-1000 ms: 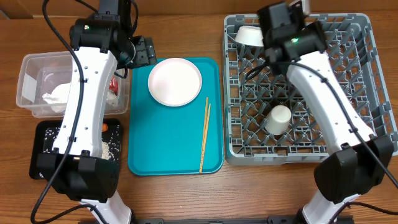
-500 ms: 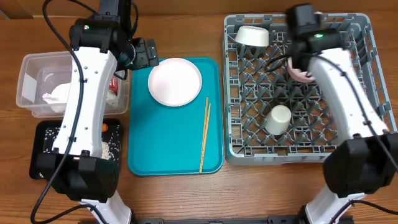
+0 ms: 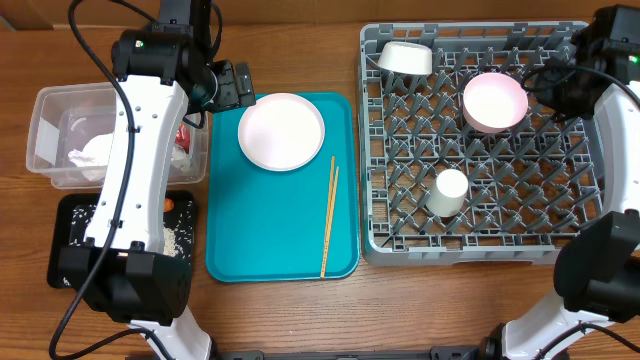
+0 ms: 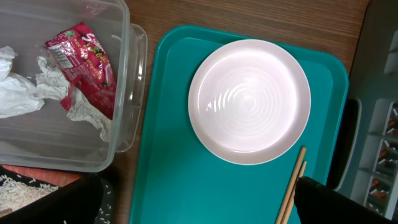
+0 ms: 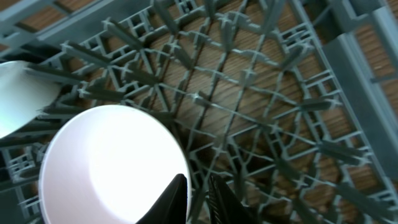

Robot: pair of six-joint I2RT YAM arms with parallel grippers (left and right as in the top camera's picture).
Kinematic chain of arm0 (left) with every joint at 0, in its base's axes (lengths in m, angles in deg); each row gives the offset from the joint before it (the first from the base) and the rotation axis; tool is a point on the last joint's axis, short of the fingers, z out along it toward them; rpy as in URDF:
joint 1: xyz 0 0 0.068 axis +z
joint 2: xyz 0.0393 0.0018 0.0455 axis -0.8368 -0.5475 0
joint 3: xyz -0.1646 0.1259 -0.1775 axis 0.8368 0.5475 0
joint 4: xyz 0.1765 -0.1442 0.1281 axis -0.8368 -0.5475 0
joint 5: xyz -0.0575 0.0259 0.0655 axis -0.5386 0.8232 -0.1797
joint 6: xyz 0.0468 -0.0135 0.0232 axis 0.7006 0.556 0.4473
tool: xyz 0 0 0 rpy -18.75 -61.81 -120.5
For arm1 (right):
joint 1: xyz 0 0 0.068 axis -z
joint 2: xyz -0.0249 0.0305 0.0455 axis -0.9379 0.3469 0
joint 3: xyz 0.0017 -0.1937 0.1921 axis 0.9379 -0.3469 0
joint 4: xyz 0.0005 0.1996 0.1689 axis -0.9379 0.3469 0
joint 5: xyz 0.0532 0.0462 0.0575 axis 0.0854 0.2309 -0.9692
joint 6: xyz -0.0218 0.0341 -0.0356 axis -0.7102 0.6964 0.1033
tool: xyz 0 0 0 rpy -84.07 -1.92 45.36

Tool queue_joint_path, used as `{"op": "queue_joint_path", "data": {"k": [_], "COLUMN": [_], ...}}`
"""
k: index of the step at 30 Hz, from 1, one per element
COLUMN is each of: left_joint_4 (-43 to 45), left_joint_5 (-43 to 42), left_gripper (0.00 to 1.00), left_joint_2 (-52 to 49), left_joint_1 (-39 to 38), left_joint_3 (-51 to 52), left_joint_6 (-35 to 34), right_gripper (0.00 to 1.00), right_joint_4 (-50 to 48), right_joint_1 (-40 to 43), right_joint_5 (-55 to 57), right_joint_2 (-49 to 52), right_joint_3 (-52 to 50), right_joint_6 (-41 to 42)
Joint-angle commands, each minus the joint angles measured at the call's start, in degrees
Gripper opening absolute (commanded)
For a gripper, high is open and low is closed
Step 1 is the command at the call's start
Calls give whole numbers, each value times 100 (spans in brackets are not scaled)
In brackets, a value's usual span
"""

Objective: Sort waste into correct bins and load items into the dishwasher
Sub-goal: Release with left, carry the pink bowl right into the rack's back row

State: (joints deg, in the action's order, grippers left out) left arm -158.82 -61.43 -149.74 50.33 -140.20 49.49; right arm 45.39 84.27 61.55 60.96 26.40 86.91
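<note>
My left gripper hovers wide open over the far left corner of the teal tray, holding nothing; its fingertips frame the lower corners of the left wrist view. A round white plate and a pair of wooden chopsticks lie on that tray. In the grey dish rack a pale-pink bowl rests mouth up. My right gripper hovers beside its right rim with a narrow gap between the jaws. Another white bowl lies at the rack's far left, and a white cup sits lower down.
A clear tub at the left holds a red-and-silver wrapper and white tissue. In front of it a black tray carries rice grains and a small carrot. The teal tray sits between the bins and the rack.
My right arm has swung from the rack's far middle to its right side, leaving the pink bowl mouth up on the pegs, and its jaws have parted slightly. The left gripper barely moved.
</note>
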Motion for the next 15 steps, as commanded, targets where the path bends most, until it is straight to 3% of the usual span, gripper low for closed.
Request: {"op": "queue_joint_path", "data": {"k": [1, 13, 15], "left_joint_4": [4, 7, 7], "left_joint_5": [-50, -50, -50], "left_gripper": [100, 100, 100], "left_joint_2": [-17, -17, -17], "left_joint_1": [7, 9, 9], "left_joint_3": [26, 26, 26], "left_joint_6": [-17, -17, -17], "right_gripper": [16, 20, 17], "right_joint_4": [-20, -15, 9], "right_joint_1": [-17, -24, -24], "right_joint_5": [-590, -225, -225], "right_joint_2": [184, 579, 579], "right_joint_3": [48, 48, 48], "right_joint_6": [61, 63, 63]}}
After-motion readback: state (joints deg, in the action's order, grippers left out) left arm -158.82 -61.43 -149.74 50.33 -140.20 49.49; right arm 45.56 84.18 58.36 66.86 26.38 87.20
